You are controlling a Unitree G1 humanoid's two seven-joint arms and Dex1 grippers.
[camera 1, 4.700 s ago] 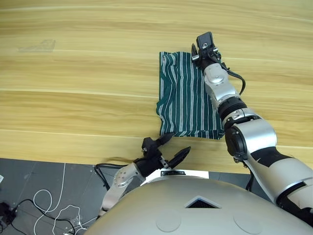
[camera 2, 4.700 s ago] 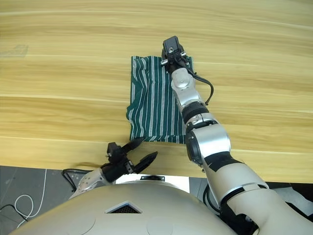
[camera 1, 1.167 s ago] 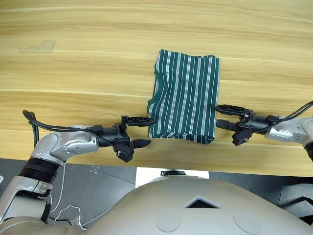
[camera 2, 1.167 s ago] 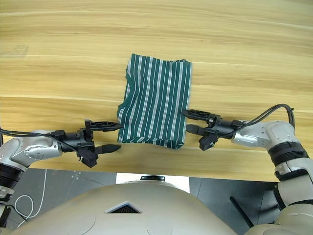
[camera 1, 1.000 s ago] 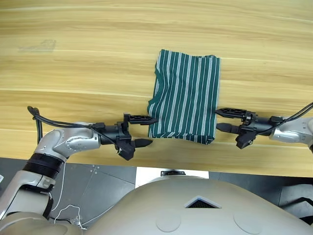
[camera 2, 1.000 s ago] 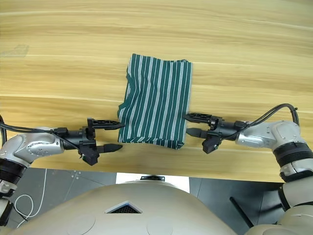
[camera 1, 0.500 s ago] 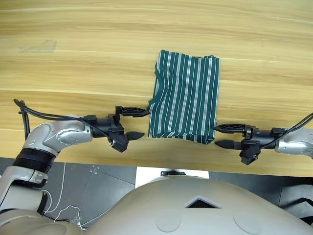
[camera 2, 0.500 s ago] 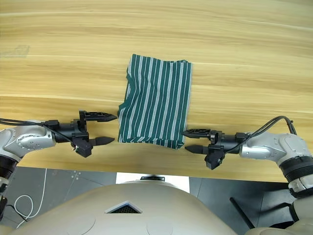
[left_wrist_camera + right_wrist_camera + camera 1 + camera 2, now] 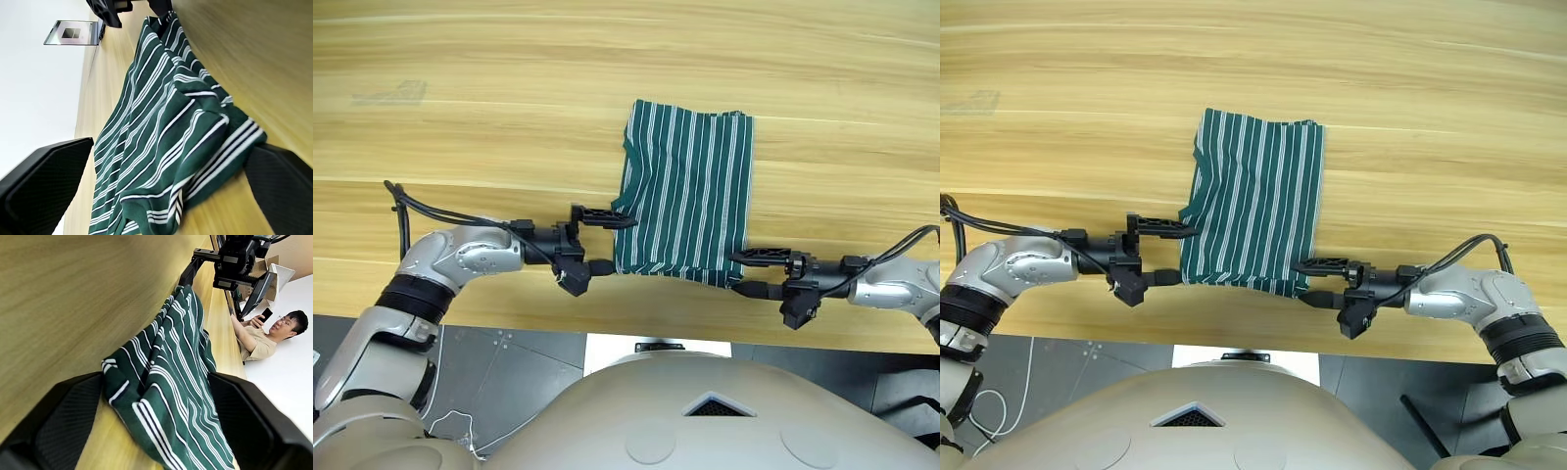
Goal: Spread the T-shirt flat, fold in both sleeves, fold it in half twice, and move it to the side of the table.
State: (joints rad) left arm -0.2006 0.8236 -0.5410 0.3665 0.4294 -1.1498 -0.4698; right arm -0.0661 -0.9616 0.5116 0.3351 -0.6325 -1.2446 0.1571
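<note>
Green T-shirt with white stripes (image 9: pixel 685 191) lies folded into a narrow rectangle on a pale wood-grain table (image 9: pixel 460 127). Its long sides run away from the robot and its near hem sits close to the table's front edge. The far edge is straight and flat, while the near left corner is rumpled, with a small fold of cloth standing up from the board.

The left gripper (image 9: pixel 623 242) is low over the table at that rumpled corner. Its two black fingers (image 9: pixel 44 186) are spread wide and one sits on each side of the fabric, which lies loose between them. The right gripper (image 9: pixel 734 272) is at the near right corner, also close to the tabletop. Its fingers (image 9: pixel 63 421) are likewise parted, and the striped corner sits in the gap between them, unclamped. One finger is just beside the cloth's edge, though whether it touches cannot be told.

Both arms come in from the sides, roughly level with the shirt's near hem, and the grippers face each other across it. Below the table's front edge are dark grey floor tiles (image 9: pixel 489 348) and a white cable (image 9: pixel 450 426).
</note>
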